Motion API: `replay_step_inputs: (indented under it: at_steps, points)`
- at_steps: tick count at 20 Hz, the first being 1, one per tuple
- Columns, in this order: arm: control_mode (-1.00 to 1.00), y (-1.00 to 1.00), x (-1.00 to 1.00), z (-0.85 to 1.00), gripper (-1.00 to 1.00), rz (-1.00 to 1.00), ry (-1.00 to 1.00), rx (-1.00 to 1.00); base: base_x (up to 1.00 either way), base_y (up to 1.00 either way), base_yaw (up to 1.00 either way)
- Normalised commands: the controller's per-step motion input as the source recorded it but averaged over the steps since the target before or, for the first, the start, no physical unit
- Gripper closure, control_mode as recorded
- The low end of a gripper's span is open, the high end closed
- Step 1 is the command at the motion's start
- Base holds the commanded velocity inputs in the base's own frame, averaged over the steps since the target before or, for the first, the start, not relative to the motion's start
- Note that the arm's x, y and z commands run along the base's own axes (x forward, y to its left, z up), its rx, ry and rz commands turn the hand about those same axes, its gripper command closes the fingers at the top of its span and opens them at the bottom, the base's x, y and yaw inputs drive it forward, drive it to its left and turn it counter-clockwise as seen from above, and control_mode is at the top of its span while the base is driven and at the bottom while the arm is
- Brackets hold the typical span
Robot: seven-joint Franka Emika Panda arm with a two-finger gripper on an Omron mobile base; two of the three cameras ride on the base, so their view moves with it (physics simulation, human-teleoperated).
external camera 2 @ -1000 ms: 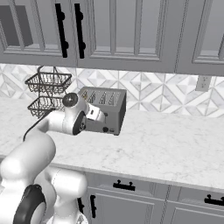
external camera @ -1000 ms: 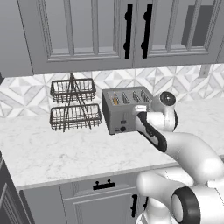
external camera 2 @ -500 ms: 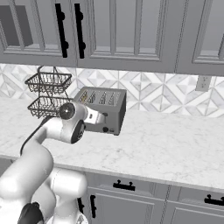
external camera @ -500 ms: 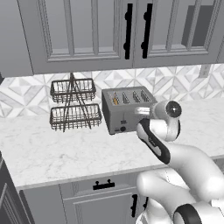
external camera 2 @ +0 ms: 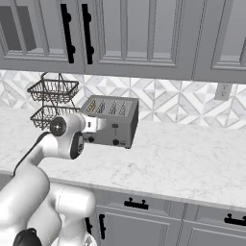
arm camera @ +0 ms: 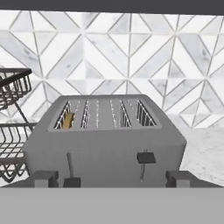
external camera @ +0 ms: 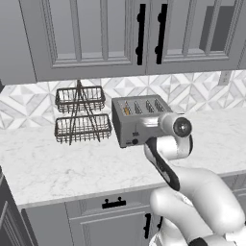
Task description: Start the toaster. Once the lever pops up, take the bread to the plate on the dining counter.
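Open hand [arm camera: 113, 178], holding nothing, right in front of the toaster [arm camera: 105, 144] on the worktop [external camera: 57, 168]; left lever [arm camera: 72, 181] pushed down, so toasting likely begun; bread [arm camera: 68, 120] down in the end slot; pop-up and carry to plate not yet done; wire basket rack [external camera: 80, 115] just beside, not blocking; tiled wall [arm camera: 131, 52] behind.
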Motion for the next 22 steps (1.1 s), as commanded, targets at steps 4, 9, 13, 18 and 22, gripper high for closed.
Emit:
replay_step_inputs:
  at_steps: [4,9,13,18,22]
  points:
    - [-1.0,0.7,0.0,0.28,-1.0,0.0,0.04,-0.21,0.0,0.0,0.0]
    - [-1.0,0.71,0.07,0.0,-1.0,0.0,0.15,-0.16,0.0,0.0,0.0]
    - [-1.0,0.64,0.24,0.2,-1.0,0.0,0.13,-0.17,0.0,0.0,0.0]
    - [-1.0,0.44,0.21,0.13,-1.0,-0.08,0.14,-0.23,0.0,0.0,0.0]
    - [-1.0,0.13,0.28,0.01,-1.0,-0.13,0.23,-0.22,0.0,0.0,0.0]
